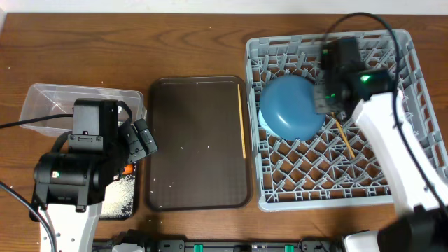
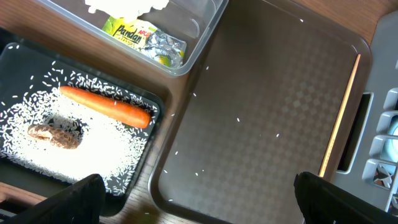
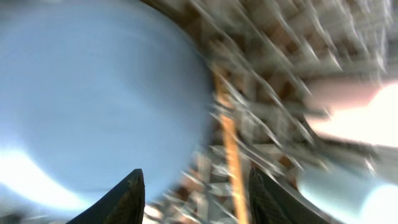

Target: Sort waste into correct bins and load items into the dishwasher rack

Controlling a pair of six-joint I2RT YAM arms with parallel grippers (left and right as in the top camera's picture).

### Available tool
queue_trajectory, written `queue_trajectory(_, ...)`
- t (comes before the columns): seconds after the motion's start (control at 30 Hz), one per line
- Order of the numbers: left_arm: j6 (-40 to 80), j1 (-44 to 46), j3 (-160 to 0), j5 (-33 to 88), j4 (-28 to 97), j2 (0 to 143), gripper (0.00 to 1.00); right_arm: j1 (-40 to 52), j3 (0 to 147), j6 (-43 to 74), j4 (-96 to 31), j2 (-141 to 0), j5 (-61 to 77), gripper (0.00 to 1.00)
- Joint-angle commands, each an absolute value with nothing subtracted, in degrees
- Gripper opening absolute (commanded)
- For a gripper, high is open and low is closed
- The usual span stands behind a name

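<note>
From where I stand the waste looks sorted; at 10 o'clock the clear tub (image 1: 42,98) holds the crumpled napkin (image 2: 124,5) and the green-yellow wrapper (image 2: 143,40); just below it at 8 o'clock the black tray (image 2: 25,59) carries the carrot (image 2: 106,104), the brown lump (image 2: 53,134) and a bed of rice (image 2: 106,155). A few stray grains dot the serving tray (image 1: 196,140) in the middle.

The rack (image 1: 280,182) fills the 3 o'clock side; the dark blue bowl (image 1: 287,105) lies in it toward its 10 o'clock corner, and one chopstick (image 1: 344,140) lies slanted across the grid beside the bowl. The right wrist view is smeared, but a pinkish shape and a pale blue one at its right edge may be the cups; the big blue shape on the left is the bowl.

Left to do, I'd judge: the other chopstick (image 2: 339,118), lying along the 3 o'clock rim of the serving tray, needs to go to the rack; perhaps the loose grains too.

The left gripper (image 2: 199,204) hangs over the black tray's 3 o'clock end, fingers spread wide and empty; the right gripper (image 3: 199,196) is over the rack by the bowl, fingers apart with nothing clamped, as far as the blur allows.
</note>
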State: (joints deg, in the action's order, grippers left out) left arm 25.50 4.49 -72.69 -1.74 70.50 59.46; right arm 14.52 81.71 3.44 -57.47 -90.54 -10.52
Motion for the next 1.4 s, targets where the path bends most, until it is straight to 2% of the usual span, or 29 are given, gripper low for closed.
queue_trajectory(0.0, 25.58, 4.14, -72.99, -2.61, 70.70, 59.53, 0.98, 21.85, 83.02, 5.91, -55.37, -88.77, -1.93, 0.45)
queue_trajectory(0.3, 25.58, 4.14, -72.99, -2.61, 70.70, 59.53, 0.98, 38.26, 81.47, 23.70, -45.10, -98.76, -2.79, 0.34)
queue_trajectory(0.5, 25.58, 4.14, -72.99, -2.61, 70.67, 59.53, 0.98, 43.62, 81.47, 31.42, -40.60, -109.03, -11.05, 0.34)
queue_trajectory(0.73, 25.58, 4.14, -72.99, -2.61, 70.70, 59.53, 0.98, 44.12, 81.47, 36.82, -39.35, -115.44, -20.45, 0.35)
queue_trajectory(1.27, 25.58, 4.14, -72.99, -2.61, 70.67, 59.53, 0.98, 40.10, 81.47, 42.00, -39.92, -119.81, -17.17, 0.40)
queue_trajectory(1.37, 25.58, 4.14, -72.99, -2.61, 70.67, 59.53, 0.98, 38.46, 81.47, 39.22, -38.85, -119.81, -12.97, 0.40)
